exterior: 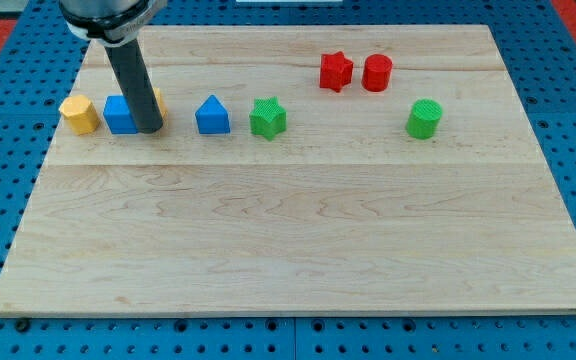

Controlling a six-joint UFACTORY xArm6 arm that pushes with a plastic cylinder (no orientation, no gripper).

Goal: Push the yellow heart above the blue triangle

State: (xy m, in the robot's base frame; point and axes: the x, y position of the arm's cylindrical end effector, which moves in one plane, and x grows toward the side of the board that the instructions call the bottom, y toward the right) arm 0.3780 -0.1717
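The blue triangle [212,115] sits on the wooden board [298,250] at the upper left. My tip [150,129] rests on the board to the triangle's left, right beside a blue cube [118,115]. Only a thin yellow sliver [159,100] shows behind the rod's right side; it looks like part of the yellow heart, mostly hidden by the rod. A yellow hexagon-like block [79,114] stands at the far left of the same row.
A green star [267,117] stands just right of the blue triangle. A red star [335,71] and a red cylinder [377,73] stand near the view's top right. A green cylinder [424,118] stands further right.
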